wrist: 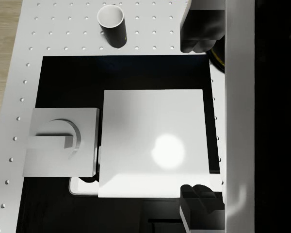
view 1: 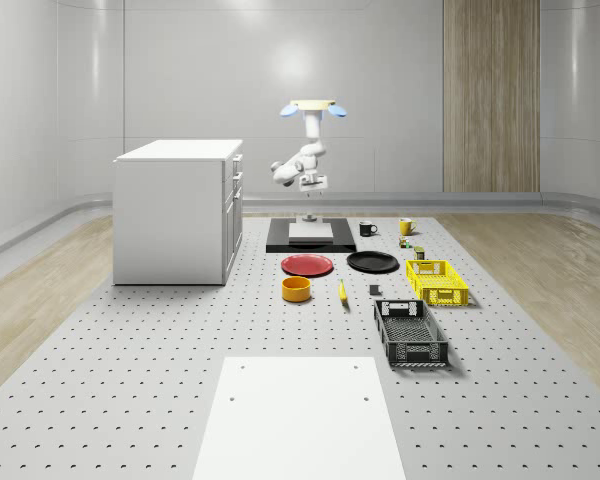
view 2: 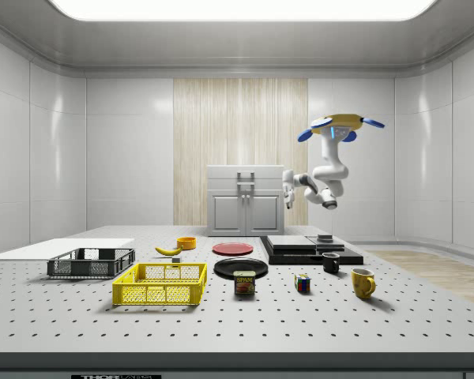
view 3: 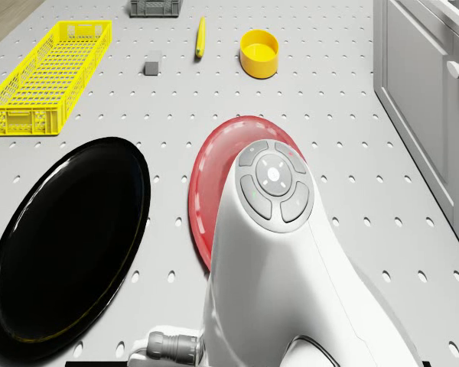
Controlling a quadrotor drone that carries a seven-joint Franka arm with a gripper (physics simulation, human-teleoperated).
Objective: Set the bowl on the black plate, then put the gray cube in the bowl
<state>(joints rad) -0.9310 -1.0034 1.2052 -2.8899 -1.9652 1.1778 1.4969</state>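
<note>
White pad (wrist: 153, 143) lies right under the gripper (wrist: 200, 116), jaws spread wide and empty, drone hovering above; yellow bowl (view 1: 297, 289) sits well ahead—approach from above, centred.

A white perforated counter (view 1: 130, 340) carries everything. On it are set a white cabinet (view 1: 178, 210), a black platform (view 1: 310, 238), a red plate (view 1: 308, 265), the black plate (view 1: 372, 262), the yellow bowl (view 1: 297, 289), a banana (view 1: 342, 292), the gray cube (view 1: 375, 291), a yellow crate (view 1: 436, 281), a dark crate (view 1: 410, 333), a black mug (view 1: 367, 228), a yellow mug (view 1: 406, 226) and a white sheet (view 1: 300, 420).
</note>
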